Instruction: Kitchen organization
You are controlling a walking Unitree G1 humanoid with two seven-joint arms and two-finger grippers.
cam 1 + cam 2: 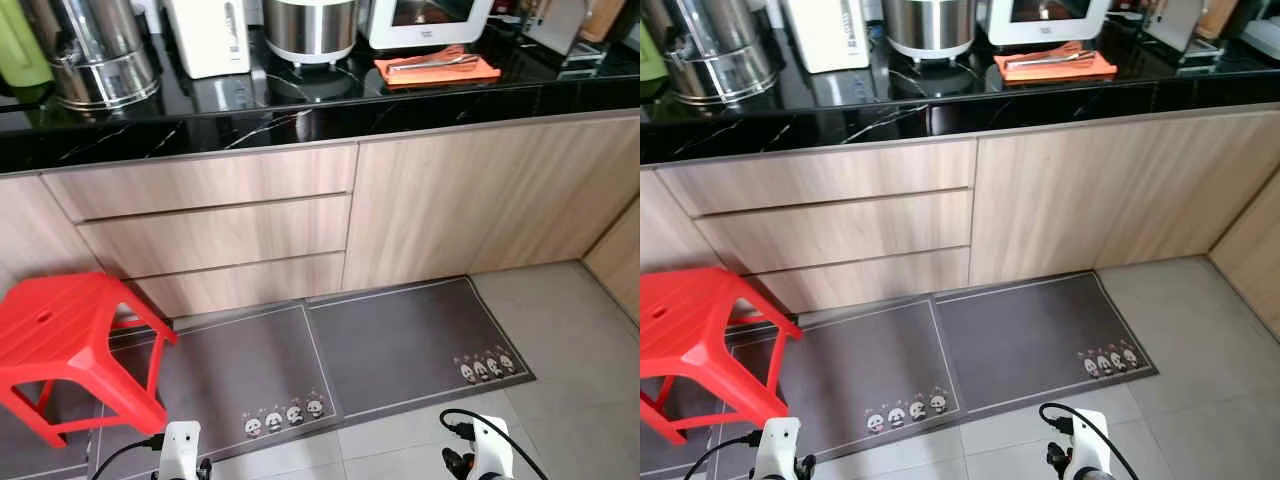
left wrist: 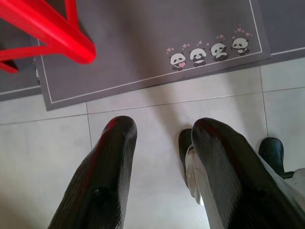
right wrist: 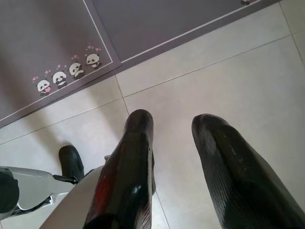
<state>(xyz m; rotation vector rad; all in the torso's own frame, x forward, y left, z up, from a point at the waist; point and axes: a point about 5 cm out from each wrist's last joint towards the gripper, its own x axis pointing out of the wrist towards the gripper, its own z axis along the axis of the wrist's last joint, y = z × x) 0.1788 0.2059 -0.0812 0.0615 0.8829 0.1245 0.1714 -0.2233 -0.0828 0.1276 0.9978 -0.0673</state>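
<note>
A black stone counter (image 1: 300,115) runs across the far side. On it stand a steel urn (image 1: 95,50), a white appliance (image 1: 207,35), a steel cooker pot (image 1: 310,28) and a white oven (image 1: 425,20). In front of the oven lies an orange mat (image 1: 435,68) with utensils on it. Three wooden drawers (image 1: 215,235) and a cabinet door (image 1: 450,200) sit under the counter. Both arms hang low over the tiled floor. My left gripper (image 2: 164,131) is open and holds nothing. My right gripper (image 3: 174,125) is open too, above bare tiles.
A red plastic stool (image 1: 65,345) stands on the left, in front of the drawers. Three grey floor mats (image 1: 400,340) with panda prints lie along the cabinet base. A wooden cabinet side (image 1: 615,255) closes off the right. The robot's feet (image 2: 271,152) are on the tiles.
</note>
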